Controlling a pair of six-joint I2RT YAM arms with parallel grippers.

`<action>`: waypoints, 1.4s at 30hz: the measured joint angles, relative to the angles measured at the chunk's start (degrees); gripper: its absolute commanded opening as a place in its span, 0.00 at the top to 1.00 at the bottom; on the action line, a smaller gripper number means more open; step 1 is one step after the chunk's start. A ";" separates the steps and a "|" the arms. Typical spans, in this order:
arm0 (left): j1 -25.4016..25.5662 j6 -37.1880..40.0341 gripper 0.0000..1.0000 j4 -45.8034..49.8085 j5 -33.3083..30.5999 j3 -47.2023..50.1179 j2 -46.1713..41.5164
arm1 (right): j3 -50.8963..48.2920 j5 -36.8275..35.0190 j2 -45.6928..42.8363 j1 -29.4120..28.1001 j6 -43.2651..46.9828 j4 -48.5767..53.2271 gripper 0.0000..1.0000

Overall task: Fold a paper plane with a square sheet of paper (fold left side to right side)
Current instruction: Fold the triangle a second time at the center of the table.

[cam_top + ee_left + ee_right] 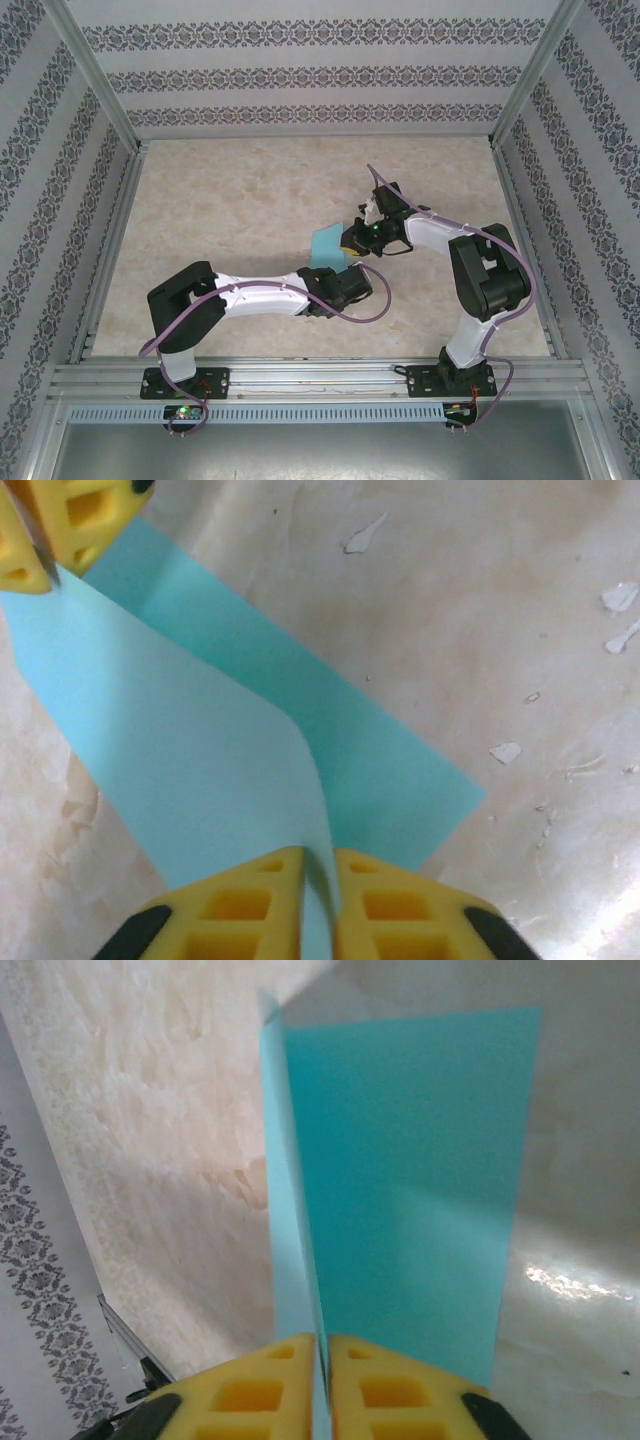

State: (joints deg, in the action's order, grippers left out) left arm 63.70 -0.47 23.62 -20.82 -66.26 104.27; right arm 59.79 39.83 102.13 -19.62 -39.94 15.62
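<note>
The sheet of paper (200, 750) was thin, smooth and matt, a plain light turquoise that curved softly where it lifted. The left claw (318, 865) and the right claw (322, 1345) had yellow pads of matt moulded plastic or rubber with hollow cells, backed by black parts. The table (520, 610) looked like glossy, marbled beige laminate, catching glare at the lower right of both wrist views and chipped in small pale flakes. Rails (320, 378) of brushed metal ran along the bottom of the overhead view. The walls (300, 70) were matt and patterned.
</note>
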 measured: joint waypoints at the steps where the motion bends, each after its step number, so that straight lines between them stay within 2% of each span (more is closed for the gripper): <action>1: 0.00 -0.15 0.95 0.02 0.28 0.00 -0.20 | 0.22 -0.20 -0.02 0.02 0.22 0.09 0.74; 5: -0.02 -1.03 1.00 0.04 2.40 0.00 -0.85 | 0.26 -1.79 -1.68 0.55 1.33 0.63 0.62; 10: -1.25 -3.74 1.00 0.44 8.31 0.02 -1.77 | -2.78 -5.14 -11.02 3.72 3.19 1.33 0.61; 14: -5.66 -7.80 1.00 0.57 16.90 0.37 -3.10 | -7.67 -8.11 -20.15 5.97 5.33 2.21 0.67; 18: -10.56 -12.15 1.00 -0.35 25.73 2.23 -4.28 | -14.73 -8.94 -25.68 5.38 5.88 2.10 0.78; 22: -14.14 -16.83 1.00 -3.89 34.10 5.70 -4.66 | -20.50 -9.29 -27.54 1.90 5.14 1.68 0.93; 25: -16.31 -20.96 0.99 -8.44 40.15 9.07 -4.70 | -23.58 -9.81 -28.41 -2.12 3.65 -0.02 1.00; 32: -19.96 -29.31 0.98 -18.32 48.39 14.97 -5.22 | -30.27 -12.90 -29.79 -10.05 -3.04 -8.15 1.00; 42: -20.37 -34.03 0.97 -24.22 51.93 16.65 -5.27 | -31.28 -15.80 -23.32 -15.91 -7.96 -15.43 1.00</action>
State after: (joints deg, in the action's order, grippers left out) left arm 43.33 -34.50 -0.60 31.11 -49.60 99.00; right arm 28.51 24.03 78.81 -35.53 -47.90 0.19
